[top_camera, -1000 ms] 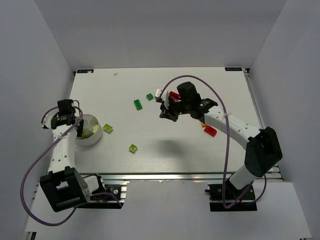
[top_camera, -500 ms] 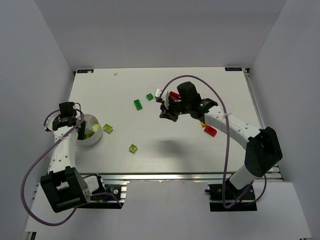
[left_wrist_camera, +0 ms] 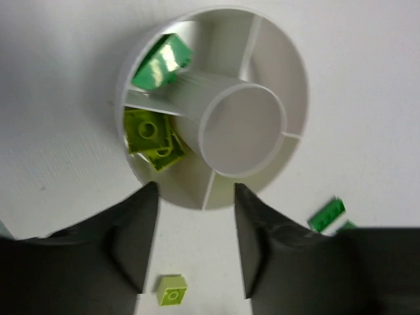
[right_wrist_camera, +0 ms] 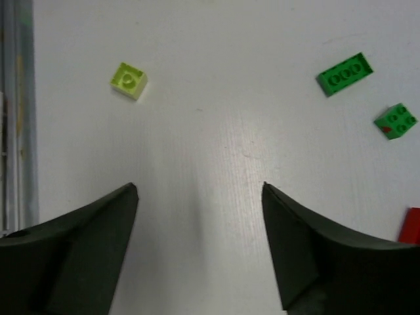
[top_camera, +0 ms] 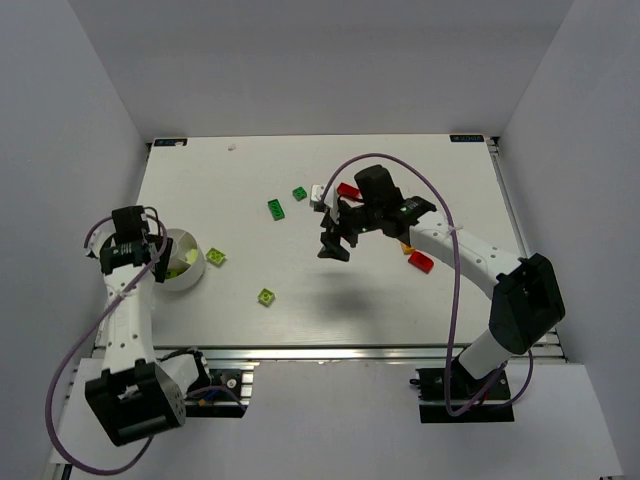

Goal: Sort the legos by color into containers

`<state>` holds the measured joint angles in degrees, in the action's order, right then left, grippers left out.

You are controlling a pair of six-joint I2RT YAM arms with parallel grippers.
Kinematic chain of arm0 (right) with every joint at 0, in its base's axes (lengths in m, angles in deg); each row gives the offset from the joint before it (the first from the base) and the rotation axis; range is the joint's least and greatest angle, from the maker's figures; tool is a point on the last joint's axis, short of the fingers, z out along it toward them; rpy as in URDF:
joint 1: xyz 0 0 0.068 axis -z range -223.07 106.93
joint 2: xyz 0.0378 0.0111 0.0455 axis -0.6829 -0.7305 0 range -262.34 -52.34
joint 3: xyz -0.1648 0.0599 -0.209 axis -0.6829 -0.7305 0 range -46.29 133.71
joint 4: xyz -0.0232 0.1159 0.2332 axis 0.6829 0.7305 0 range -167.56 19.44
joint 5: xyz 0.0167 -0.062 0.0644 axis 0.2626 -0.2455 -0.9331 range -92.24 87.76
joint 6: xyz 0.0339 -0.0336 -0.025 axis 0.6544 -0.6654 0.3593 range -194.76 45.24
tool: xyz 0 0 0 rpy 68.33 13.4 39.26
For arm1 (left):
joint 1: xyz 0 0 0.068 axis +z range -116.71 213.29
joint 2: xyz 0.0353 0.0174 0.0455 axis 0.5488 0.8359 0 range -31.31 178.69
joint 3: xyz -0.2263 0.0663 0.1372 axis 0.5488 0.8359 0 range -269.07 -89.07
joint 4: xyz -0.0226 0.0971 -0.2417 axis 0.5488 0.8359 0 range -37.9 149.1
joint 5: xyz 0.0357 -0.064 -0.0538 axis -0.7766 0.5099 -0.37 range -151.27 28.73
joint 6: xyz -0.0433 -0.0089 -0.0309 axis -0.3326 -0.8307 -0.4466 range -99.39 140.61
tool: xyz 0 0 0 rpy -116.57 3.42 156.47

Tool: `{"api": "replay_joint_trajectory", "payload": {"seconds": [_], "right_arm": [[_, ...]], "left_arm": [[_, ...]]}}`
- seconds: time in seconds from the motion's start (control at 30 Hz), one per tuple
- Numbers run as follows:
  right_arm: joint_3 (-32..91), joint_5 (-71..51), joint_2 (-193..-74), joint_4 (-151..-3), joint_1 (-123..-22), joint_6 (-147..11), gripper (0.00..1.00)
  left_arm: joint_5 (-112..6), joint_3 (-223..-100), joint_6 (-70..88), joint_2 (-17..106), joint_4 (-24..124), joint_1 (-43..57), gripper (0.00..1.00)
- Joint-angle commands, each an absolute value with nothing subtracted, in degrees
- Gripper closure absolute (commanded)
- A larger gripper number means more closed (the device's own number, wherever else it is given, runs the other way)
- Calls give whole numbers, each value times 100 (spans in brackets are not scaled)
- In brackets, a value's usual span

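White plastic first, at the far left: hovering just above the round divided dish [left_wrist_camera: 296,79] with the left gripper [left_wrist_camera: 195,210], with fingers parting wider than a second ago and grasping nothing. Finding a dark green brick [left_wrist_camera: 161,62] lying in one compartment and two lime green bricks [left_wrist_camera: 152,138] lying against each other in the compartment beside it, so judging a drop-off as just finished and the colours as staying separate so far. Staying nearly in place since a second ago, going by the overhead view. Leaving two lime pieces still out on the table [top_camera: 440,160]: a near lime brick [top_camera: 216,257] just beside the dish and a front lime brick [top_camera: 266,296] closer to the near edge. Moving right, passing a long dark green brick [top_camera: 277,209] and a small dark green brick [top_camera: 299,193], both loose and well apart from the dish. Hanging over bare table with the right gripper [right_wrist_camera: 198,190], with fingers thrown wide after being clenched half a second ago, and carrying nothing. Having drifted nearward, away from the white piece [top_camera: 318,192] and the far red brick [top_camera: 348,190]. Waiting further right: a near red brick [top_camera: 421,262] beside the forearm. Judging most of the sorting as still ahead, with the right side readying for a fresh pick.
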<state>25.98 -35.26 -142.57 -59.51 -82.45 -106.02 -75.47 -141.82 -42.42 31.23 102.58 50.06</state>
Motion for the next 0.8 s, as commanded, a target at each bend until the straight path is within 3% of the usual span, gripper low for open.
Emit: {"api": "replay_joint_trajectory", "payload": {"seconds": [0.0, 0.17, 0.3, 0.37, 0.47, 0.53, 0.7, 0.77], "right_arm": [[2771, -4248, -14110, -5585, -8236, -11052, 14], [2762, -4548, -14251, -5471, -8236, -11088, 11], [2876, -4698, -14400, -5418, -8236, -10939, 11], [3051, -4576, -14610, -5322, -8262, -10606, 11], [3727, -4243, -15145, -4725, -8315, -10106, 12], [4192, -4083, -15410, -4322, -8315, -9894, 21], [4204, -3714, -15605, -4345, -8306, -9534, 57], [4160, -3591, -15578, -4450, -8307, -9410, 57]], "left_arm": [[-7051, -14374, -3618, 2321, 9905, 5034, 38], [-6488, -14277, -3144, 1624, 9745, 5034, 13], [-5681, -14190, -2634, 1395, 9509, 5034, 10], [-4998, -14093, -2405, 1351, 9368, 5034, 14], [-3987, -13794, -2299, 1412, 8999, 5025, 36], [-3641, -13636, -2272, 1474, 8902, 4990, 45], [-3910, -13741, -2009, 1702, 9243, 4351, 47], [-4244, -13872, -2052, 1825, 9384, 3972, 42]]}}
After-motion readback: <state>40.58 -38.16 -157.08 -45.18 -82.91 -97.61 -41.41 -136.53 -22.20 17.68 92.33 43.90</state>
